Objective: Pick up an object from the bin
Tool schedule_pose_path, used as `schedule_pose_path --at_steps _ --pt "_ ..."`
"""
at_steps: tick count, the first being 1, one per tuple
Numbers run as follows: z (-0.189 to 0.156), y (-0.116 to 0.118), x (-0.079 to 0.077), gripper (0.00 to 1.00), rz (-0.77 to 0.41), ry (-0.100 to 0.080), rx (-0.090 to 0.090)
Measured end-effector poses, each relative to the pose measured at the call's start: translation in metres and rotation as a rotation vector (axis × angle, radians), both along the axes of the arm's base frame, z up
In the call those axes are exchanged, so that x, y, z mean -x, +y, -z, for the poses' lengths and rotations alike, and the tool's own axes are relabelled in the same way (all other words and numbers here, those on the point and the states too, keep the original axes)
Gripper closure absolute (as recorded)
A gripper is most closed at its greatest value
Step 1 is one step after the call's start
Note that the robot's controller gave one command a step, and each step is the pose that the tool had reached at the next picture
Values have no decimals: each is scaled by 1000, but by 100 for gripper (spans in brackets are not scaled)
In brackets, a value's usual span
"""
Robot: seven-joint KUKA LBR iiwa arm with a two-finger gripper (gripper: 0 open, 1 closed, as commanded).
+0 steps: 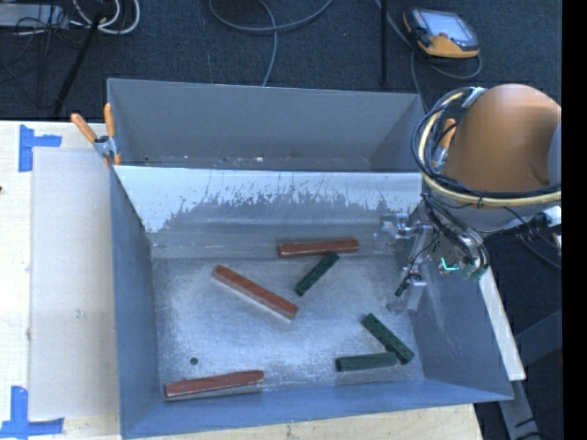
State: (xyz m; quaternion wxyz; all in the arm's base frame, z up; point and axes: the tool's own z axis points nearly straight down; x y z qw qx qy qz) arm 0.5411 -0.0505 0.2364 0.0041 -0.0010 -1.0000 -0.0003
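Observation:
My gripper (406, 293) hangs at the bin's right side, close to the right wall, its fingertips a little above the floor. Just below and left of it lie two dark green bars: one slanted (386, 336) and one lying flat along the front (366, 362), their ends meeting. A third dark green bar (315, 274) lies tilted near the bin's middle, to the gripper's left. Nothing shows between the fingers.
A brown bar (318, 247) lies along the back of the floor. Another brown bar (255, 291) lies slanted left of centre, and a third (214, 384) rests at the front left. The arm's orange dome overhangs the right rim.

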Motion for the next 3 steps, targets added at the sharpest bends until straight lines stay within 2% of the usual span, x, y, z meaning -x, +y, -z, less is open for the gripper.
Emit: schedule_pose_path --at_steps 1,2,3 --pt "167 -62 70 0 127 -17 1" --pt "136 -41 63 0 -108 -10 0" --pt "137 -16 58 0 -314 -8 -2"
